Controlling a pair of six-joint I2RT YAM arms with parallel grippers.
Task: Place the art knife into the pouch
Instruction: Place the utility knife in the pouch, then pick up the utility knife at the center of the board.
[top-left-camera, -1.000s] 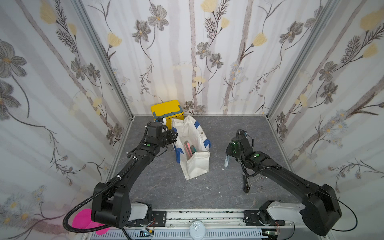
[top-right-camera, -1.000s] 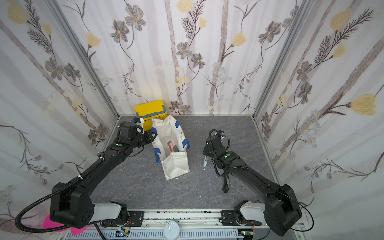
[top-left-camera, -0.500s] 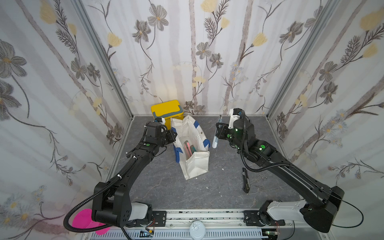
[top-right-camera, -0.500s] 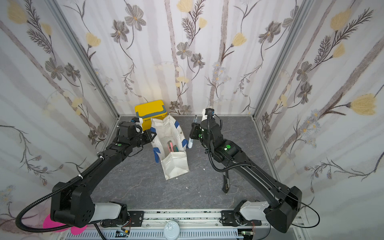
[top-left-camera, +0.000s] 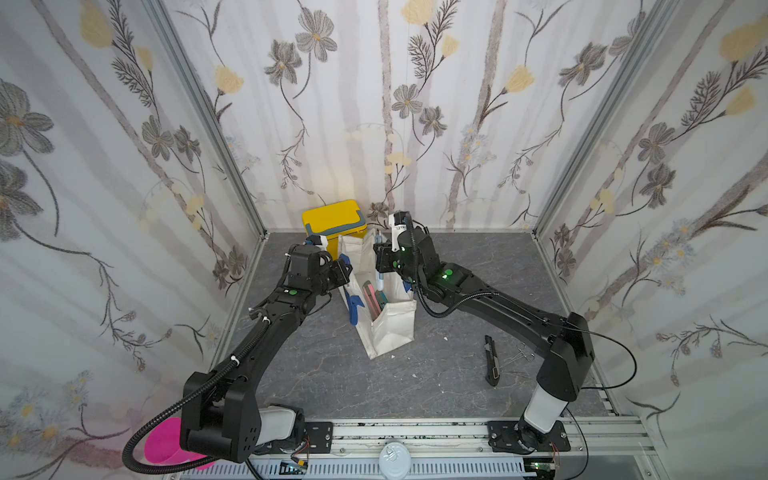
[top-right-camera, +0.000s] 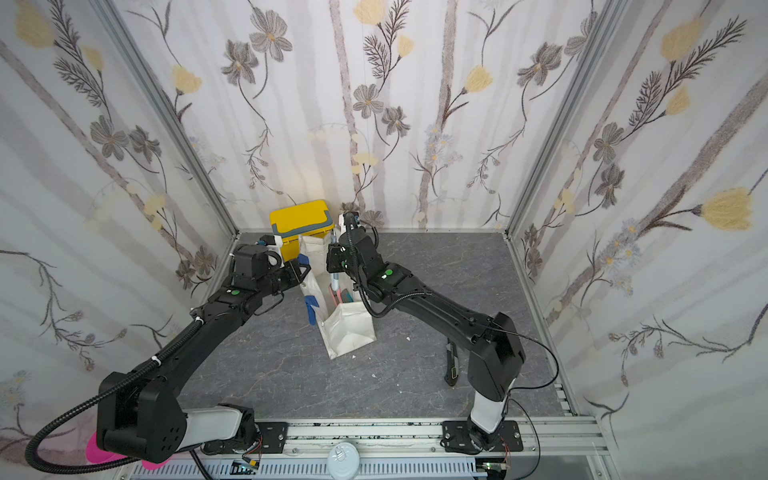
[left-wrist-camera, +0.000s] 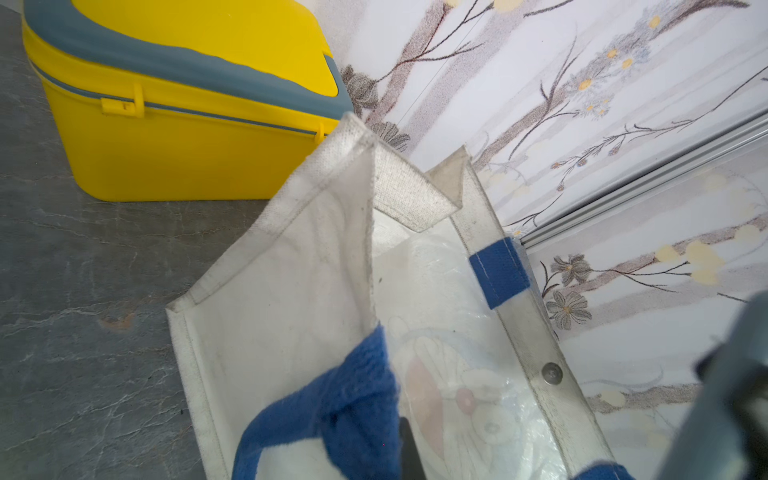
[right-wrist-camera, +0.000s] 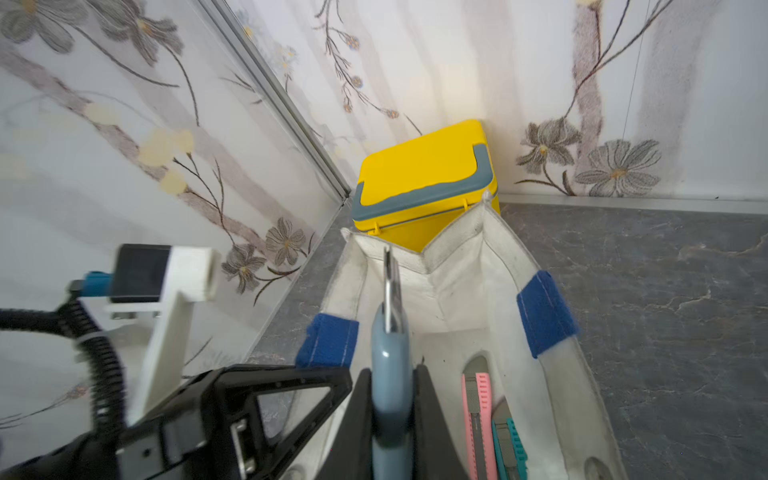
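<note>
The right gripper (right-wrist-camera: 390, 374) pinches the blue knife (right-wrist-camera: 390, 353) over the open pouch (right-wrist-camera: 457, 266). The left gripper (top-left-camera: 344, 269) is clamped tight on the pouch's blue strap (left-wrist-camera: 353, 399)

A: What stands at the back of the grey marbled worktop (top-left-camera: 478, 257)?
B: A yellow box (top-left-camera: 332, 220) with a grey handle, lid shut, against the flowered wall (top-left-camera: 415, 124); upper centre of the frame in both top views.
A: And lower right of centre?
B: A black cutter (top-left-camera: 491, 361), lying flat, with a thin wire tool (top-left-camera: 519, 356) just beside it, too small to identify. A pink cutter (right-wrist-camera: 478, 419) and a teal cutter (right-wrist-camera: 509, 440) lie side by side. A pink object (top-left-camera: 166, 444) shows at lower left.
</note>
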